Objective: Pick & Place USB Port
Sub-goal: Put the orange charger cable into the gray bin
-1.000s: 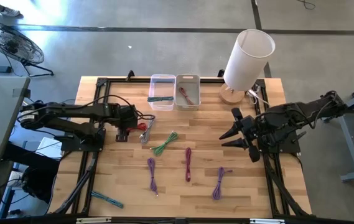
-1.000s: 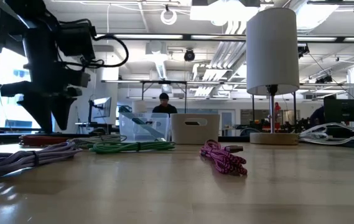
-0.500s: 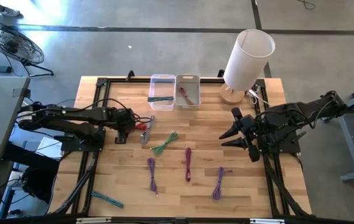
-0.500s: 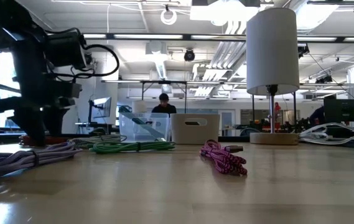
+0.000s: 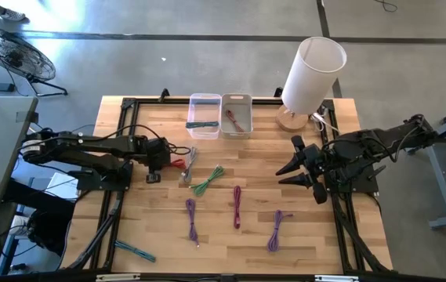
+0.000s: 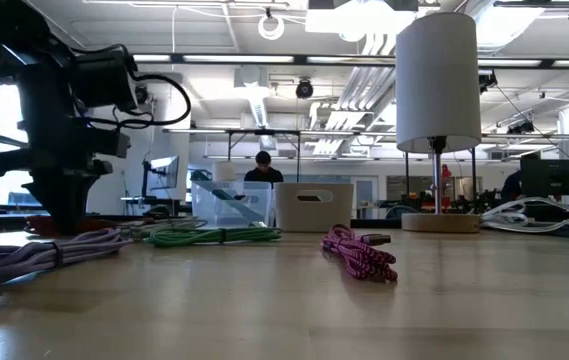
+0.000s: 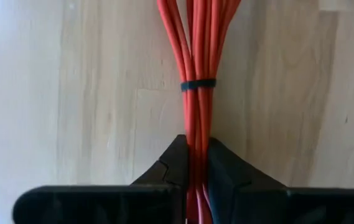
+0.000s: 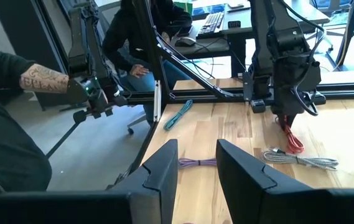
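In the left wrist view the left gripper [image 7: 192, 163] has its 2 fingers pressed tight on a red cable [image 7: 196, 74], a bundle of red strands bound by 1 dark tie [image 7: 198, 84], lying flat on the wooden table [image 7: 71, 93]. In the high view that pinch sits left of centre, with a grey cable [image 5: 189, 162] just beside it and a green cable [image 5: 208, 181] a little lower right. Judging by the task, this is the grasp just before a lift: a straight rise would keep the loose loops from dragging the grey cable along, and the carry should then go toward the 2 bins at upper centre, the clear bin [image 5: 204, 115] and the white bin [image 5: 236, 114], each already holding a cable. The grip is below the tie, so the bundle may sag; a slow lift seems wise. At right of the frame the right gripper [image 5: 301, 168] hangs idle, fingers spread.
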### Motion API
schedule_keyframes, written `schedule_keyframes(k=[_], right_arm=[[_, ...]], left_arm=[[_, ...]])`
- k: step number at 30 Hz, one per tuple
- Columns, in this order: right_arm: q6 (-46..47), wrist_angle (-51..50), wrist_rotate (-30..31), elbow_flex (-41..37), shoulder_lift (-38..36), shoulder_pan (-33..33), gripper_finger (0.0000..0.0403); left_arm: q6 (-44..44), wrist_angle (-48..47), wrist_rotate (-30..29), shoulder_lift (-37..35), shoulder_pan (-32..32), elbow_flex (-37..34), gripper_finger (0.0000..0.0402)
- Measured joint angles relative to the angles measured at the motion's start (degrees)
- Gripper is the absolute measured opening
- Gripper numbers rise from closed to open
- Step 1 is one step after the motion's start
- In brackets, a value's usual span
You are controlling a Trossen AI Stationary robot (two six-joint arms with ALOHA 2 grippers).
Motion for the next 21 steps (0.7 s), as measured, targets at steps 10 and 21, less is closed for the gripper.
schedule_keyframes(k=[10, 21], right_arm=[[-1.80, -0.04, -0.02, 0.00, 0.00, 0.00, 0.0103], [-5.96, -0.90, 3.35, 0.00, -0.02, 0.02, 0.0103]], left_arm=[[-11.69, -0.98, 2.09, -3.81, -0.05, 2.34, 0.0026], [-11.95, 2.00, 4.88, -16.05, -0.09, 16.59, 0.0025]])
